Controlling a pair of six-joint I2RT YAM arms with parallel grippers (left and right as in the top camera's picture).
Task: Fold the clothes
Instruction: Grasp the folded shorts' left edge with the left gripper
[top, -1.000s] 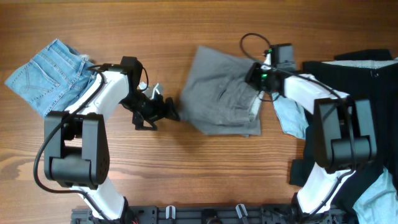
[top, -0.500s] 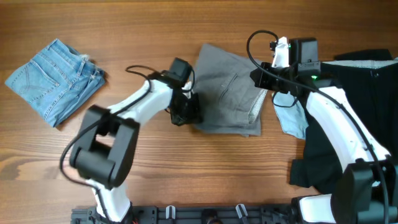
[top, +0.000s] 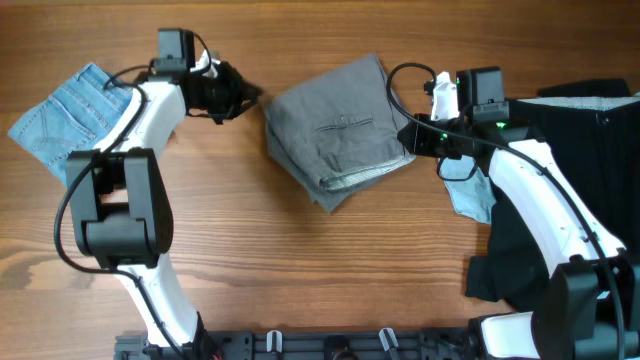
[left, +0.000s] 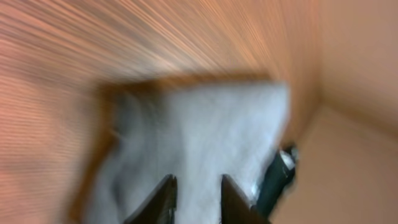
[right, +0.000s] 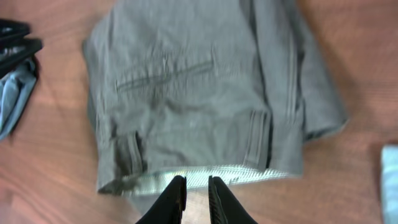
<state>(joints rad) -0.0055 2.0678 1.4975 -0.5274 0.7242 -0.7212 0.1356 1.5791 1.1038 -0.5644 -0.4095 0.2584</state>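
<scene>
Since half a second ago the left gripper (top: 240, 97) has moved farther from me, to just off the upper-left edge of the grey shorts (top: 335, 130); its fingers sit slightly apart, holding nothing. Folded and now turned at an angle, the grey shorts lie mid-table on the wooden table (top: 300, 270). Just right of them, the right gripper (top: 412, 140) hangs with fingers slightly apart at the pale waistband edge (right: 205, 176), beside black clothes (top: 580, 120).

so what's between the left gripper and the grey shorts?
Only bare wood table. In the overhead view, left gripper sits just apart from the grey shorts.
</scene>
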